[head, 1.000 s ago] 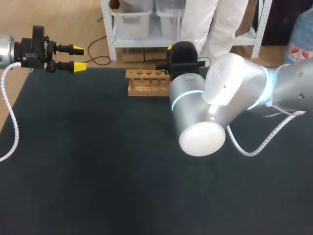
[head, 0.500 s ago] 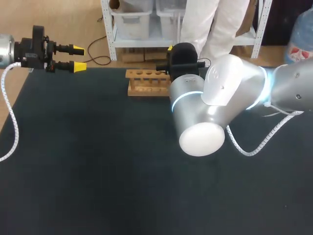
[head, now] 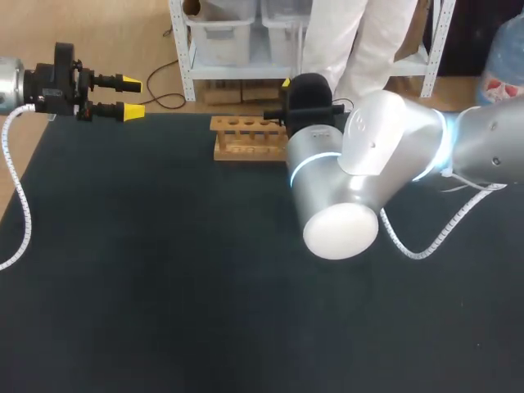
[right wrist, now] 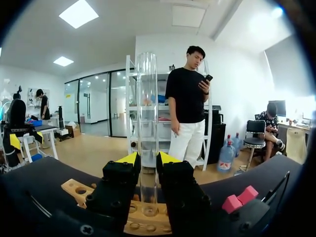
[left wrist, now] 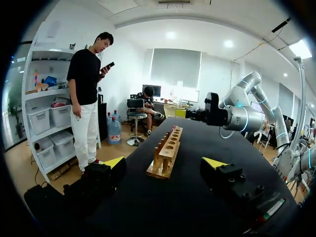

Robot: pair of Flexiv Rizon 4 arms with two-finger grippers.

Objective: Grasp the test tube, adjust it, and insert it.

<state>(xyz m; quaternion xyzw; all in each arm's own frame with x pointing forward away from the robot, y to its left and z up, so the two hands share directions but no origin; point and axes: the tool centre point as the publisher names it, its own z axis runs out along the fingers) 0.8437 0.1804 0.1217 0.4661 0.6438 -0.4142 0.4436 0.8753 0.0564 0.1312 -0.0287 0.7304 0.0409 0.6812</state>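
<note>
A clear test tube (right wrist: 147, 113) stands upright between my right gripper's (right wrist: 147, 160) yellow-tipped fingers, which are shut on it. Its lower end hangs just over a hole of the wooden rack (right wrist: 79, 190). In the head view the rack (head: 244, 137) sits at the table's far edge, with the right gripper (head: 308, 94) beside its right end and largely hidden by the right arm (head: 368, 164). My left gripper (head: 132, 96) hovers open over the far left corner, holding nothing. The left wrist view shows the rack (left wrist: 167, 153) ahead of the open left gripper (left wrist: 165, 164).
The dark table (head: 164, 270) bears only the rack and a pink block-like object. The right arm's bulky silver elbow (head: 340, 225) hangs over the table's middle right, with a white coiled cable (head: 426, 241) trailing from it. Another cable (head: 16, 196) runs down the left edge.
The right arm's elbow has shifted a hair to the right. The left arm and the rack have not moved.
</note>
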